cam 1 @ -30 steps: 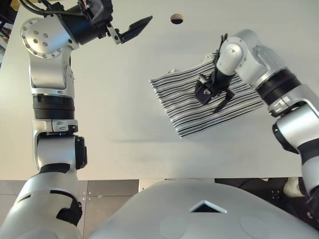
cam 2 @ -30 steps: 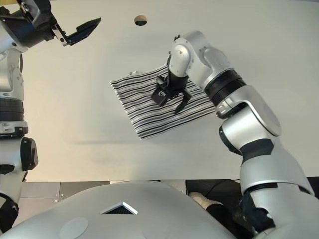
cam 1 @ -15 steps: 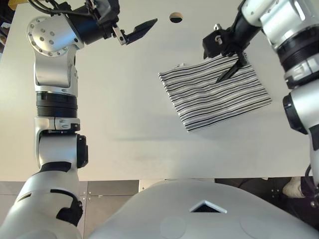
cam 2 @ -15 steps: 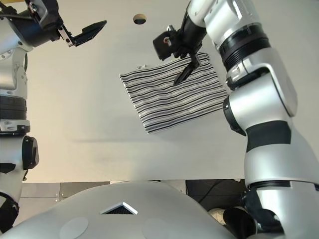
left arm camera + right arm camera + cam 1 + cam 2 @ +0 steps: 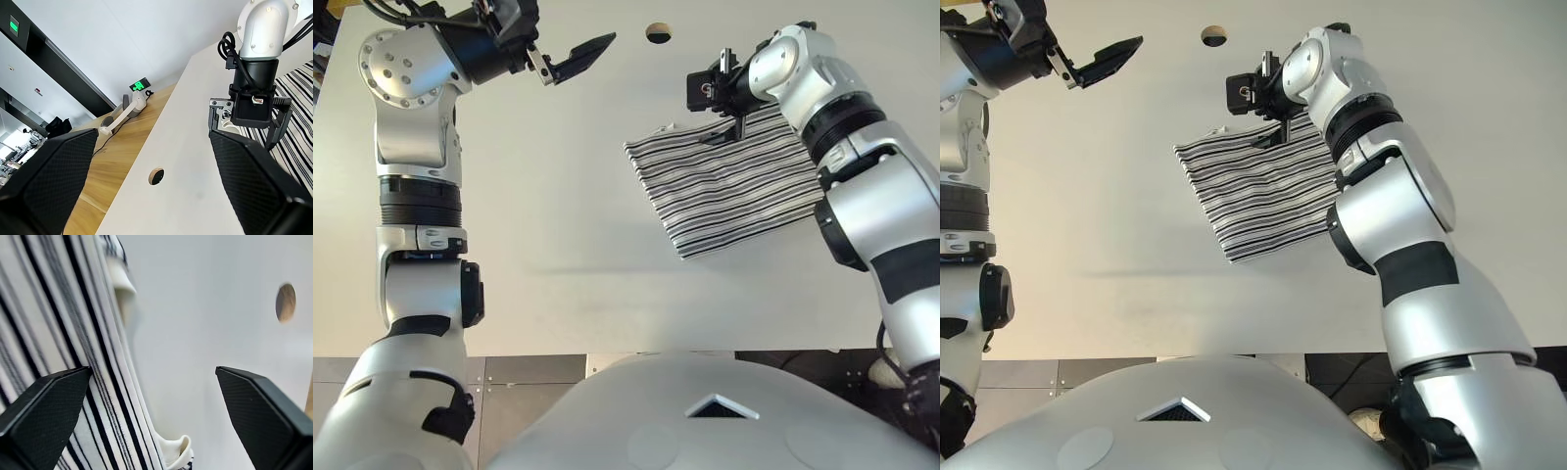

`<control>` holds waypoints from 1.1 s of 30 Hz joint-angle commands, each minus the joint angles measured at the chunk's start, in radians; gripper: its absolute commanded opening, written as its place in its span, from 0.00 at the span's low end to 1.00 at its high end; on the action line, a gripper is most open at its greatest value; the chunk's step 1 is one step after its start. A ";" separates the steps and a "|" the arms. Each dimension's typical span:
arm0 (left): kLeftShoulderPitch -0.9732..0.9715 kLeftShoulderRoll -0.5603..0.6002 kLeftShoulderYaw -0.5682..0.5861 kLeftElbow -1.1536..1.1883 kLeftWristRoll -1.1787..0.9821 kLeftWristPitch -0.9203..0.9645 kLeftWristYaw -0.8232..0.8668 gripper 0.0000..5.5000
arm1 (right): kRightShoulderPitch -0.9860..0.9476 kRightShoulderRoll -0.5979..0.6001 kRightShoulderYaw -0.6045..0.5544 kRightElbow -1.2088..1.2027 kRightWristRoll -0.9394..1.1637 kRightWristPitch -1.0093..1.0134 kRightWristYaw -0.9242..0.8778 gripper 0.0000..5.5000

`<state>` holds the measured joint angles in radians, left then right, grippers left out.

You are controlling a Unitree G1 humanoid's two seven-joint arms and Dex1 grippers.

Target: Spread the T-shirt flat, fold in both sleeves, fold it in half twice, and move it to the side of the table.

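The striped T-shirt [image 5: 724, 191] lies folded into a small rectangle on the right part of the white table [image 5: 558, 196]. My right gripper [image 5: 724, 132] hovers over the shirt's far edge, open, fingers pointing down and holding nothing. The right wrist view has the shirt's folded edge [image 5: 63, 347] right below the open fingers [image 5: 44, 416]. From the left wrist view the right gripper [image 5: 247, 129] stands above the stripes. My left gripper [image 5: 558, 49] is raised over the table's far left, open and empty, well away from the shirt.
A round cable hole [image 5: 659, 33] sits in the table just beyond the shirt. Bare tabletop stretches left of the shirt and toward the near edge [image 5: 607, 351]. A wooden surface [image 5: 122, 161] adjoins the far side of the table.
My right gripper lifted off the middle of the shirt and moved to its far edge. The shirt slid a little to the right. The left arm has barely moved.
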<state>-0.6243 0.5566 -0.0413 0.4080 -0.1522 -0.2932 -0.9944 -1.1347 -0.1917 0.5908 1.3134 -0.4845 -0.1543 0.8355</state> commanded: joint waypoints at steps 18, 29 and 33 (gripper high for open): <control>0.019 0.011 0.000 -0.027 0.000 -0.025 -0.003 0.76 | 0.202 0.260 -0.042 -0.117 0.097 -0.230 0.239 0.85; 0.037 0.005 -0.001 -0.043 0.006 -0.023 0.009 0.76 | 0.400 0.120 0.049 -0.542 0.154 -0.226 0.448 0.85; 0.044 0.009 -0.003 -0.039 0.014 -0.027 0.011 0.76 | 0.326 0.141 0.017 -0.470 0.166 -0.204 0.377 0.85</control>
<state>-0.5907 0.5587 -0.0420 0.3736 -0.1504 -0.3199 -0.9923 -0.7709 -0.0404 0.6114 0.7945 -0.2863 -0.3723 1.2476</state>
